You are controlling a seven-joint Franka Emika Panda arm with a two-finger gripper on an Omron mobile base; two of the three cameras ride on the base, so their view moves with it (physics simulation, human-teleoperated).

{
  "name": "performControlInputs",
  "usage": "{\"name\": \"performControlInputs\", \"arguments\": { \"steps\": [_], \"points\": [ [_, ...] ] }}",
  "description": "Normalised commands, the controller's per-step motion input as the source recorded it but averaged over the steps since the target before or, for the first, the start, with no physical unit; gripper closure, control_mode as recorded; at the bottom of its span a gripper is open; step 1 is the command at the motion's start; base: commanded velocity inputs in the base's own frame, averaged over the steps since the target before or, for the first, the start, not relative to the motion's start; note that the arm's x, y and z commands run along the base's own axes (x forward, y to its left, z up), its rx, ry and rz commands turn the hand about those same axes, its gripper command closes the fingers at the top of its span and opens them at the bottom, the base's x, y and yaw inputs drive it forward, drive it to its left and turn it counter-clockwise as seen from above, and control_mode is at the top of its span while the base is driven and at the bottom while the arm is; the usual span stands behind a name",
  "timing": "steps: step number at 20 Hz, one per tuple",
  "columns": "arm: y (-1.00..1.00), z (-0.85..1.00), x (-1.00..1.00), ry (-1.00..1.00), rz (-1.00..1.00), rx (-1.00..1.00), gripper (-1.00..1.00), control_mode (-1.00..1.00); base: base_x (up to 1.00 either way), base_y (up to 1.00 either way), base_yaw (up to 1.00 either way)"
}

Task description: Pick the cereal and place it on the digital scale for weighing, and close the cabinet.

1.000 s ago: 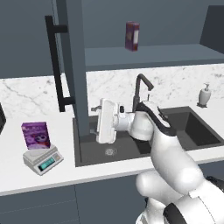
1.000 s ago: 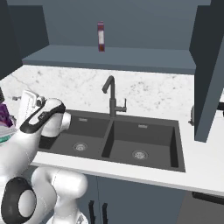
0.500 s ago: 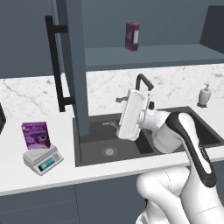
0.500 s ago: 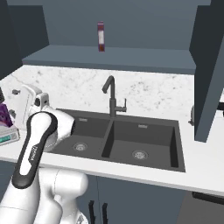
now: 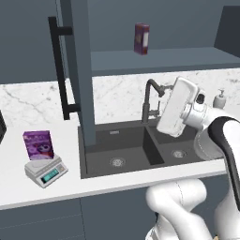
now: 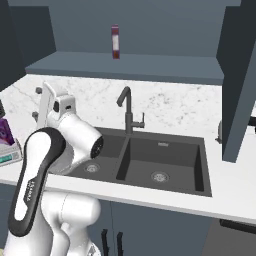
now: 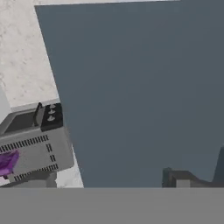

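Observation:
The purple cereal box (image 5: pixel 38 144) stands upright on the small grey digital scale (image 5: pixel 45 171) at the left of the counter; from the right it shows at the frame's edge (image 6: pixel 4 132). The wall cabinet has its left door (image 5: pixel 86 70) swung out, with a black bar handle (image 5: pixel 60 70), and its right door (image 6: pixel 240 75) stands out too. My gripper (image 6: pixel 36 102) hangs open and empty over the sink by the faucet, far right of the cereal. In the hand view the gripper (image 7: pixel 197 175) faces the door's flat inner face (image 7: pixel 140 87).
A narrow maroon box (image 5: pixel 141 38) stands on the open cabinet shelf (image 6: pixel 125 65). A dark double sink (image 6: pixel 150 160) with a black faucet (image 6: pixel 127 112) lies below the arm. A soap dispenser (image 5: pixel 219 99) sits at the back right of the counter.
My hand has swung to the right and a little up, from over the left basin to beside the faucet. It stayed open. The cereal and scale have not moved.

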Motion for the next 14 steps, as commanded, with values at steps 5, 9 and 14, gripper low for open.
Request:
{"name": "performControlInputs", "arguments": {
  "steps": [5, 9, 14],
  "points": [
    [-0.8, 0.08, -0.21, -0.11, -0.25, 0.0, -1.0, -1.0, 0.0, 0.0, 0.0],
    [-0.73, -0.17, -0.03, -0.15, -0.22, 0.0, -1.0, -1.0, 0.0, 0.0, 0.0],
    [-0.53, -0.2, -0.5, -0.21, -0.2, 0.0, -1.0, -1.0, 0.0, 0.0, 0.0]
  ]
}}
